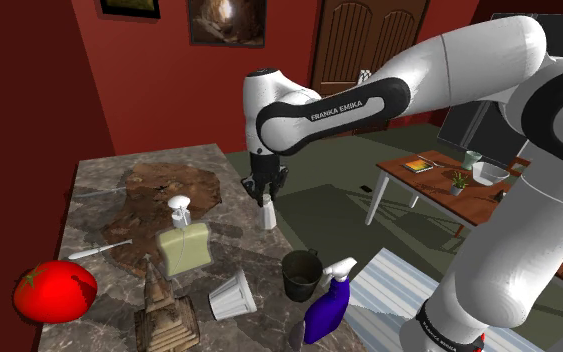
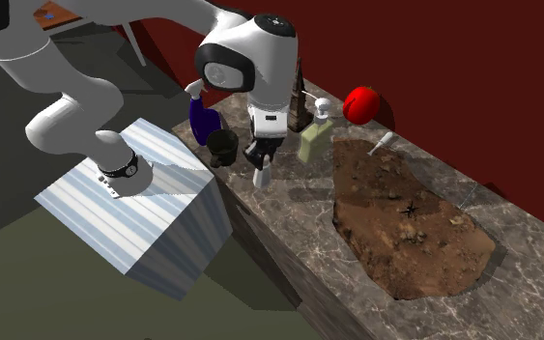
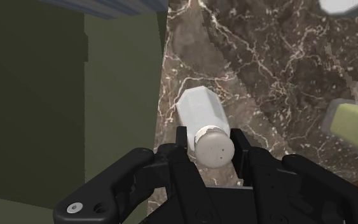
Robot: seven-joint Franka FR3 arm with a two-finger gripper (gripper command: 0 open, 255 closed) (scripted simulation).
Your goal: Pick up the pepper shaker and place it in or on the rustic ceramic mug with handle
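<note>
Shaker (image 3: pixel 199 113) pinched at its cap by our gripper (image 3: pixel 212 144).
We risk it swinging loose before reaching the mug (image 1: pixel 302 272).

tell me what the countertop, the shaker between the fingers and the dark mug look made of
Countertop: smooth stone, marble-like, going by the white veins on brown. Pepper shaker: plain white body, grey cap with holes; could be glass or plastic, unclear. Mug: dark, matte, no gloss; perhaps ceramic, not certain.
</note>
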